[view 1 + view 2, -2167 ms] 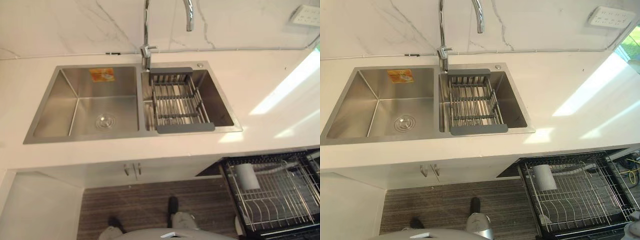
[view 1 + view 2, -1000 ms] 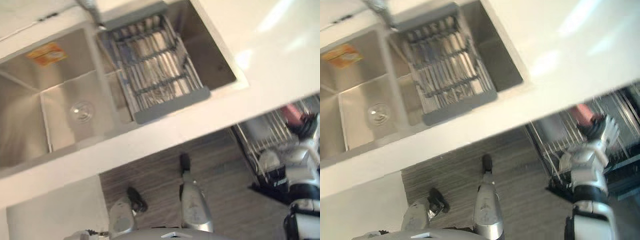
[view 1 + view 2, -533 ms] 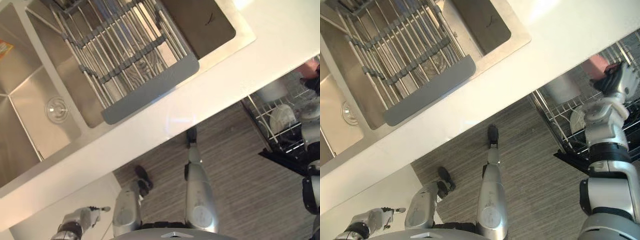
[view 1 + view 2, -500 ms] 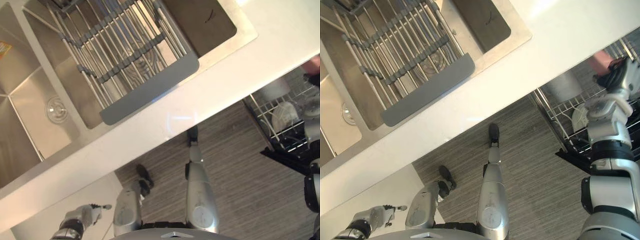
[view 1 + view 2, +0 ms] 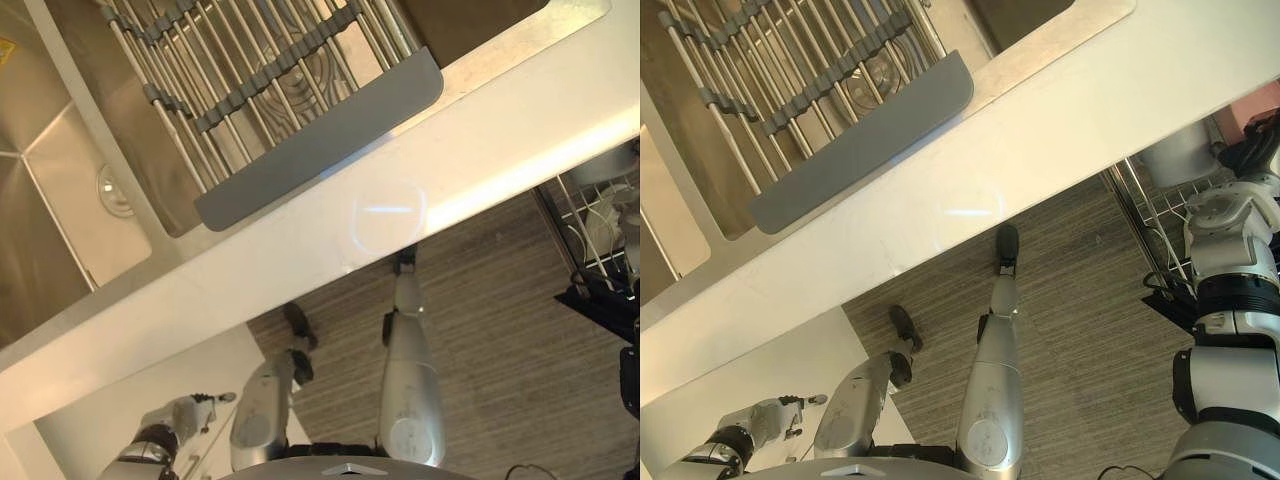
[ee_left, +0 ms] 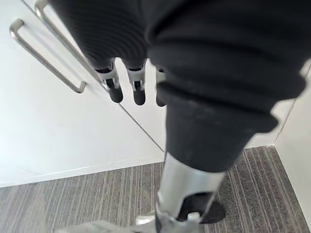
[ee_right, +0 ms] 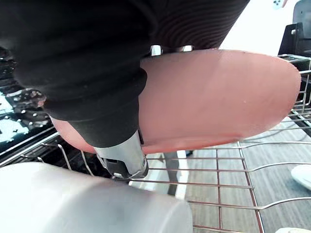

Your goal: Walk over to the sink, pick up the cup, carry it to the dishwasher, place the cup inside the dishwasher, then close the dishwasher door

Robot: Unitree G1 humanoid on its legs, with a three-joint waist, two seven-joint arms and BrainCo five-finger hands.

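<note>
A pink cup [image 7: 218, 97] is in my right hand [image 7: 119, 153], whose thumb curls across its side. In the right eye view the cup [image 5: 1258, 103] and that hand [image 5: 1240, 200] hover at the far right, just above the dishwasher's pulled-out wire rack [image 5: 1140, 215]. The wires of the rack [image 7: 233, 179] run close below the cup. My left hand [image 5: 765, 418] hangs at the lower left in front of the white cabinet doors, its fingers [image 6: 127, 82] relaxed and holding nothing.
A pale grey cup [image 7: 82, 199] lies in the rack beside the pink one. The white countertop [image 5: 450, 170] crosses the view, with the steel sink [image 5: 60, 200] and its grey drain rack [image 5: 300, 140] beyond. Cabinet handles [image 6: 46, 60] are near my left hand.
The camera has tipped and shifted, so the sink and counter slid upward in view. My right hand still holds the pink cup over the dishwasher rack; the left hand hangs as before.
</note>
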